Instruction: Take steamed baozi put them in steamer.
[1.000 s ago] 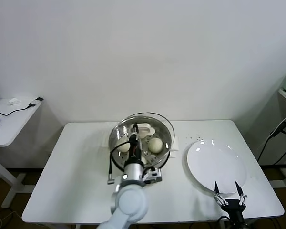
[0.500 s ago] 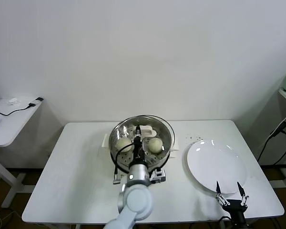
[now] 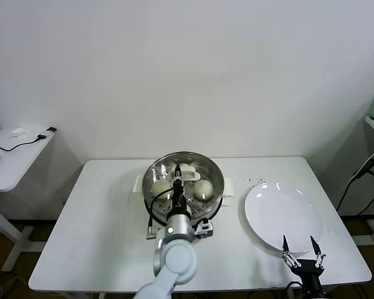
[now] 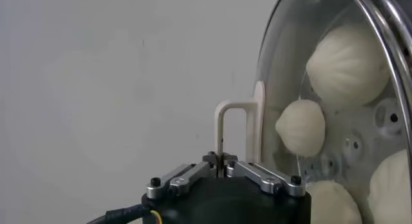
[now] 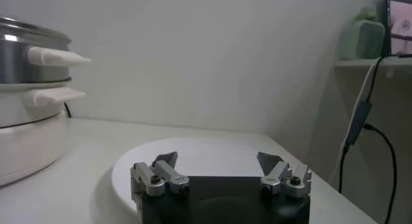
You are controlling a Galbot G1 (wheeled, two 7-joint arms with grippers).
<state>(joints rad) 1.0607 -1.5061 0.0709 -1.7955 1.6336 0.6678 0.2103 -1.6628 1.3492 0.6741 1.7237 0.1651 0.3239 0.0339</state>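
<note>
four baozi [image 4: 348, 65], one steamer [image 3: 216, 173], one plate [image 3: 283, 215]

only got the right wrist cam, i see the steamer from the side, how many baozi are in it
Observer: Four steamed baozi show inside the steamer, seen through the glass lid in the left wrist view.
Operator: where's the left gripper
Observer: The left gripper is above the middle of the steamer, jaws shut on the lid handle.
Operator: anything on the part of the plate i can't see
Observer: No. The head view shows the whole plate, and it is bare.
</note>
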